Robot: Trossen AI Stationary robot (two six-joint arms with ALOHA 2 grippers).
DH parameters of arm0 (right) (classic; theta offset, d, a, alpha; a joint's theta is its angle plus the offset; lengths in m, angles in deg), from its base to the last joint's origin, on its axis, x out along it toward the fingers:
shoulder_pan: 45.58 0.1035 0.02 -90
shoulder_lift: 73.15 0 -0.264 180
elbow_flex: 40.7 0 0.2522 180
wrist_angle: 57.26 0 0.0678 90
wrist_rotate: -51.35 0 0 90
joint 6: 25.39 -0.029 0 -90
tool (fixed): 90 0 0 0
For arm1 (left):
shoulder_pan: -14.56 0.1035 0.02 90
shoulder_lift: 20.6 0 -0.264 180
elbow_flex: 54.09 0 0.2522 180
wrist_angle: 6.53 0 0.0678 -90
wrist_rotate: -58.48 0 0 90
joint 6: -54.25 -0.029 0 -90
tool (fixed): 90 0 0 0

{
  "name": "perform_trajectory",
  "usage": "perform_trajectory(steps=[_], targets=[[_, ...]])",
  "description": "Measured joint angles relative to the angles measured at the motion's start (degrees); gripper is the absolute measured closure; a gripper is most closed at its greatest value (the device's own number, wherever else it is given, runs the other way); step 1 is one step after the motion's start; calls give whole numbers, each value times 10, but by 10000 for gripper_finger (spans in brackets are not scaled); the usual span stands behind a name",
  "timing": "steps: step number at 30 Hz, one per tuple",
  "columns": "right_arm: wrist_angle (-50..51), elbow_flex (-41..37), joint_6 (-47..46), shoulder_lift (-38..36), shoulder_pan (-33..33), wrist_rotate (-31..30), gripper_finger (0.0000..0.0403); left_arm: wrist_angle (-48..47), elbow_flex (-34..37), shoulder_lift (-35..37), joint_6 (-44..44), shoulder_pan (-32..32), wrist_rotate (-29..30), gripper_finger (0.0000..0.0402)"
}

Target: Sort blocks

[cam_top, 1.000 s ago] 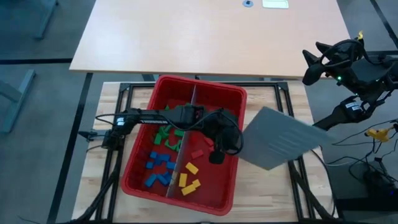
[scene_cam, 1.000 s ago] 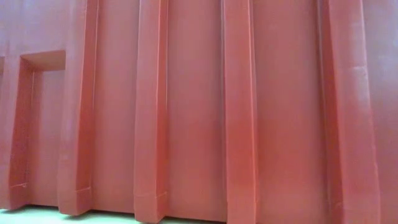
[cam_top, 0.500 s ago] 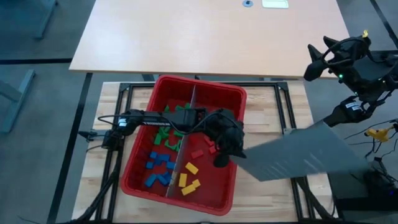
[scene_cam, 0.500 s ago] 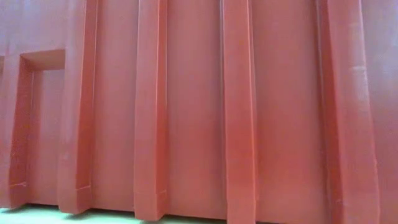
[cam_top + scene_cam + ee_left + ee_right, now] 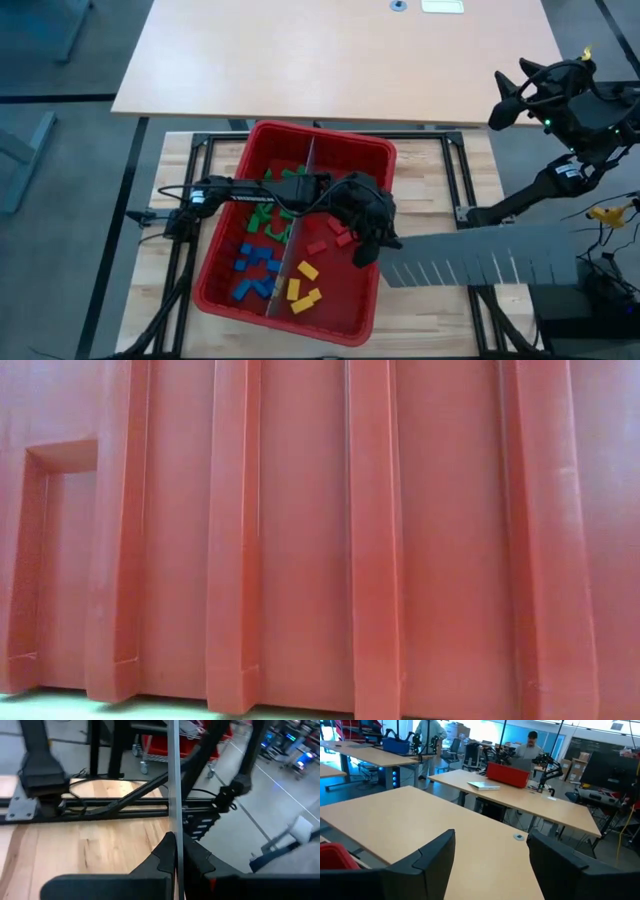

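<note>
The pale wooden work table [image 5: 160, 270] carries a big red plastic bin [image 5: 372, 160], set near the middle of the table's width and split lengthwise by a thin grey divider [image 5: 296, 222]. In the low view the bin's ribbed red outer wall [image 5: 300, 530] fills the whole picture.

A flat grey slotted panel [image 5: 490, 255] hangs beyond the bin's right wall, over the table's right edge, its slotted side toward the near edge. It is pinched at its left end by the left gripper [image 5: 372, 248], which hovers over the right half of the bin; in the left wrist view the fingers [image 5: 161, 854] close narrowly on the panel, seen edge-on as a thin grey line [image 5: 174, 795].

The right gripper [image 5: 510, 100] waits off the table's far right corner, its two dark fingers [image 5: 427, 852] spread wide above a light tabletop.

The small rectangular bricks all lie on the bin floor: green blocks [image 5: 262, 215] and blue blocks [image 5: 252, 268] in the left half, green farther back, blue toward the near wall; red blocks [image 5: 322, 240] and yellow blocks [image 5: 303, 288] in the right half, red just beside the left gripper, yellow by the near wall.
</note>
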Motion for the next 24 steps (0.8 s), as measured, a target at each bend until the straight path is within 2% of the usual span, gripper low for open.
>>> perform_trajectory(steps=[5, 13, 16, 24], targets=[[0, 0, 0, 0, 0, 0, 182, -16, 0, 0, 60, 3, 74, 401], [0, 0, 0, 0, 0, 0, 174, -50, 0, 0, 198, 23, 102, 401], [0, 0, 0, 0, 0, 0, 171, -50, 0, 0, 251, 25, 137, 401], [0, 0, -1, 0, 0, 2, 181, -59, 0, 2, 290, 25, 199, 401]])
